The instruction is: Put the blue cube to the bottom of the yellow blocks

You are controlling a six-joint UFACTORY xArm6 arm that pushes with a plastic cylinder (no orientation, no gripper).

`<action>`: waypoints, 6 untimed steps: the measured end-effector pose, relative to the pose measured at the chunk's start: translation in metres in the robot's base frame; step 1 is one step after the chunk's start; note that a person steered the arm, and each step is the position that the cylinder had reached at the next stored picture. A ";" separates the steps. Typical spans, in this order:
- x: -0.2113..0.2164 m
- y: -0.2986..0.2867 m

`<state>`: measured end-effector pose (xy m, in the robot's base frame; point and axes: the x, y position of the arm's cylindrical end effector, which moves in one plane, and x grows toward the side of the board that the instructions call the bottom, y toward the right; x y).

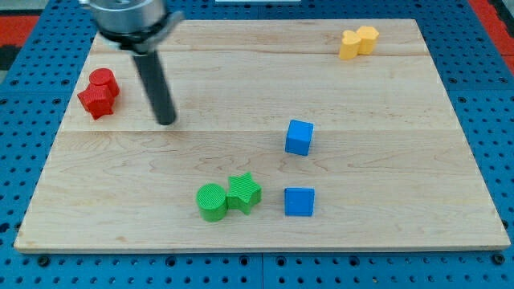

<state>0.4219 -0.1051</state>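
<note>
Two blue cubes on the board: upper blue cube (299, 137) sits right of centre, lower blue cube (299, 201) directly below it toward the view's bottom, the two apart. Yellow blocks (358, 42), two touching, exact shapes unclear, are at the view's top right, well apart from both cubes. No pincer on this arm, just a dark rod; my tip (166, 121) is moving over the left half, near the red blocks (99, 92), touching nothing, far from the blue cubes. Green cylinder (212, 201) and green star-like block (243, 193) touch, just left of the lower cube. No containers. Wooden board (385, 160) lies on blue pegboard (498, 96).
</note>
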 end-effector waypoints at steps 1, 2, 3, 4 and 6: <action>0.011 0.093; 0.034 0.126; 0.043 0.192; 0.050 0.237; 0.050 0.246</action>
